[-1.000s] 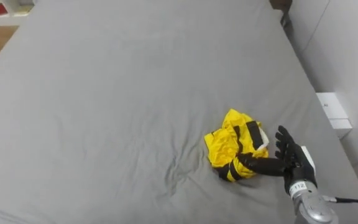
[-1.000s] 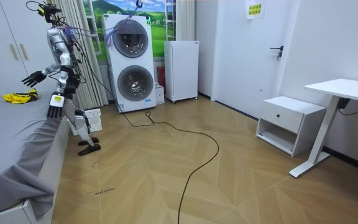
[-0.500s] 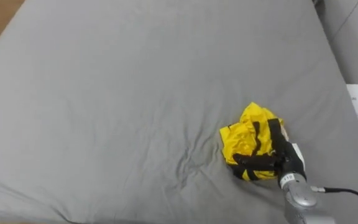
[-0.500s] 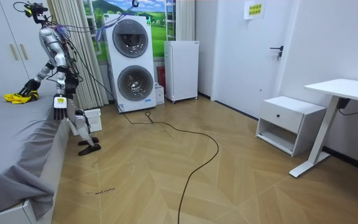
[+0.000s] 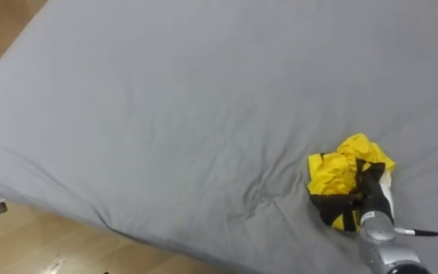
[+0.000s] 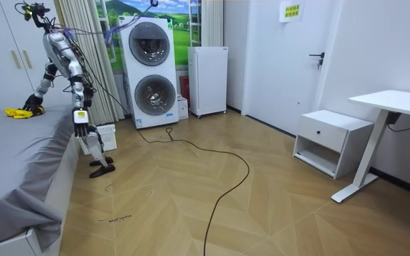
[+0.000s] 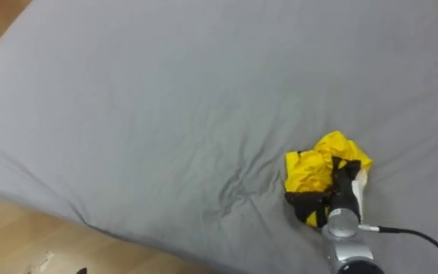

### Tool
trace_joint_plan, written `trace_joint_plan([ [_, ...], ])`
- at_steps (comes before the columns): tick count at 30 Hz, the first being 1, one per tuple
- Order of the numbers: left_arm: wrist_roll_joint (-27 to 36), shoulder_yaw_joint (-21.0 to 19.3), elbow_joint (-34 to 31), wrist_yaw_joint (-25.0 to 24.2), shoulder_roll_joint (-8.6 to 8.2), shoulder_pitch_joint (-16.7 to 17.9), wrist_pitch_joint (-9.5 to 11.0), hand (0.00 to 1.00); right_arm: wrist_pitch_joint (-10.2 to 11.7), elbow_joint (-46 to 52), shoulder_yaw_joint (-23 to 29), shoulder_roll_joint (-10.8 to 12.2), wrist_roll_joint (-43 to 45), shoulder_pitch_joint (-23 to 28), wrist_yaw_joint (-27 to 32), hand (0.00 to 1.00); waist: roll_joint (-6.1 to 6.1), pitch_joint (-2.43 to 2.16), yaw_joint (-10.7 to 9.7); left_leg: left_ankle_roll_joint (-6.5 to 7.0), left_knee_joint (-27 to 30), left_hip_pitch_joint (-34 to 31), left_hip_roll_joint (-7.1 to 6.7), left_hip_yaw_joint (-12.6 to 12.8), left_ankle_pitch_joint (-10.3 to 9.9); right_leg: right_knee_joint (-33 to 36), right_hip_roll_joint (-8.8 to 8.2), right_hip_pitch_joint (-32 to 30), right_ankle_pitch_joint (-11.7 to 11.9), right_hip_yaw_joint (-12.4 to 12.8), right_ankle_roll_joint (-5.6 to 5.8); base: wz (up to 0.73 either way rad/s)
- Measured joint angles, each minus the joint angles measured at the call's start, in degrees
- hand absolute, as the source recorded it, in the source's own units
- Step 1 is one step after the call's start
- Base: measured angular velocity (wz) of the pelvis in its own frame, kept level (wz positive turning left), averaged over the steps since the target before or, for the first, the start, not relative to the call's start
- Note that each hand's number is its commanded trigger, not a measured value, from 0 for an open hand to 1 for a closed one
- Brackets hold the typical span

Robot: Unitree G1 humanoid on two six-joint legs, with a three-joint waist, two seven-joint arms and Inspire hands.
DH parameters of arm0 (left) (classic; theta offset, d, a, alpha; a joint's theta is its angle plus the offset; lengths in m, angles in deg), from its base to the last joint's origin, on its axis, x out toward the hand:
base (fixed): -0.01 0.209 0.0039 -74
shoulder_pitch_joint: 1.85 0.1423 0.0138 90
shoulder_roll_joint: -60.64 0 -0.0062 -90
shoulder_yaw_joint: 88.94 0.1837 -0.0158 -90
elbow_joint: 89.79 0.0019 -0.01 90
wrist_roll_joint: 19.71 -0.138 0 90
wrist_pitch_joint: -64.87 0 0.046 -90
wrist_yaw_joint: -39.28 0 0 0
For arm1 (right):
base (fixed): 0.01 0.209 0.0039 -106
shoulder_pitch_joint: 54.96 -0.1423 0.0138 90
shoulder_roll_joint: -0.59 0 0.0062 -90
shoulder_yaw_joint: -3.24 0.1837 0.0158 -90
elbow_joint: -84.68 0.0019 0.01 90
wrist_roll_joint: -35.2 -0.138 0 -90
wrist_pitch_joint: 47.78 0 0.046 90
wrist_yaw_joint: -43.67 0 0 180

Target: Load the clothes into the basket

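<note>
A crumpled yellow garment with black trim (image 5: 342, 170) lies on the grey bed sheet (image 5: 166, 99), near the bed's right side. My right hand (image 5: 373, 196) rests on top of it, dark fingers open over the cloth. In the room view I stand bent forward at the bedside, right hand (image 6: 31, 104) stretched out to the garment (image 6: 14, 112). My left hand (image 6: 81, 123) hangs straight down beside the mattress edge with relaxed fingers.
Wooden floor (image 5: 21, 243) shows past the bed's lower left edge. Behind me stand a stacked washer and dryer (image 6: 148, 71) and a white cabinet (image 6: 208, 71). A nightstand (image 6: 333, 142) and a desk (image 6: 397, 103) are at the room view's right.
My right hand went from beside the garment to lying on it with fingers still open. I bent further over the bed, so the eye view shifted.
</note>
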Motion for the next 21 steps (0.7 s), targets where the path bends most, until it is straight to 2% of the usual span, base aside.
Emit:
trace_joint_plan([
  [2,-0.14,0.04,0.12,0.0,0.49,0.19,-0.53,0.0,0.04,-0.96,1.46,-2.31,0.93,-1.4,1.8,1.0,0.87,-0.04,0.13,0.86,0.03,-1.62,-0.2,-0.07,0.47,0.28,-0.23,-1.65,0.19,-0.29,0.24,0.19],
  [3,-0.19,0.74,0.12,0.0,1.04,0.13,-1.08,0.0,0.2,-2.09,1.78,-4.15,0.94,-2.68,2.45,1.0,1.67,0.28,0.36,1.15,0.03,-2.62,-0.34,-0.07,0.77,0.57,-0.42,-2.72,0.39,-0.33,0.34,0.11],
  [4,-0.18,1.01,0.13,0.01,1.31,0.15,-1.28,0.0,0.27,-2.54,1.94,-4.93,0.99,-3.22,2.73,1.0,2.01,0.37,0.5,1.25,0.04,-3.06,-0.43,-0.07,0.95,0.89,-0.63,-3.19,0.46,-0.44,0.36,0.07],
  [6,-0.17,2.02,0.07,0.08,2.29,0.41,-1.62,0.0,0.42,-4.32,2.59,-7.29,1.35,-4.51,3.35,1.0,2.94,0.14,0.81,1.69,-0.29,-4.03,-0.8,0.14,1.52,1.45,-1.18,-4.46,0.61,-0.78,0.56,0.06],
  [8,-0.09,2.85,-0.16,0.19,3.0,0.38,-2.02,0.0,0.28,-5.0,2.98,-8.13,1.14,-4.8,3.42,1.0,3.05,0.16,1.31,1.77,-0.43,-4.04,-0.87,0.45,1.59,2.14,-1.43,-4.74,0.63,-0.78,0.6,-0.02],
  [10,-0.08,3.8,-0.55,0.23,3.54,0.37,-2.22,0.0,-0.32,-5.78,2.99,-8.2,0.79,-5.4,3.5,1.0,3.03,0.15,1.32,1.8,-0.57,-3.97,-0.92,0.46,1.6,2.19,-1.49,-4.69,0.62,-0.85,0.63,0.0],
  [16,0.26,5.15,-0.35,0.24,3.49,-0.15,-2.15,0.0,-0.63,-5.43,2.34,-7.79,-1.42,-3.47,2.71,1.0,2.3,0.12,1.17,1.77,-3.26,-0.46,-1.2,0.93,2.01,1.86,-1.55,-2.63,0.13,0.43,1.01,-0.03],
  [19,0.18,4.98,-1.03,0.18,3.5,-0.03,-2.05,0.0,-0.74,-5.09,2.5,-7.61,-4.44,-2.02,0.76,1.0,1.55,0.06,0.35,1.76,-4.1,1.98,-1.28,1.83,2.01,0.91,-1.53,-0.22,-0.08,0.71,1.25,-0.02],
  [21,-0.06,4.31,-2.89,0.28,3.56,0.03,-2.02,0.0,-0.78,-1.89,2.53,-7.42,-6.41,1.05,0.46,1.0,0.54,-0.12,-1.0,1.76,-4.33,3.09,-1.38,2.18,2.01,0.69,-1.53,1.01,-0.23,0.96,1.49,0.1],
])
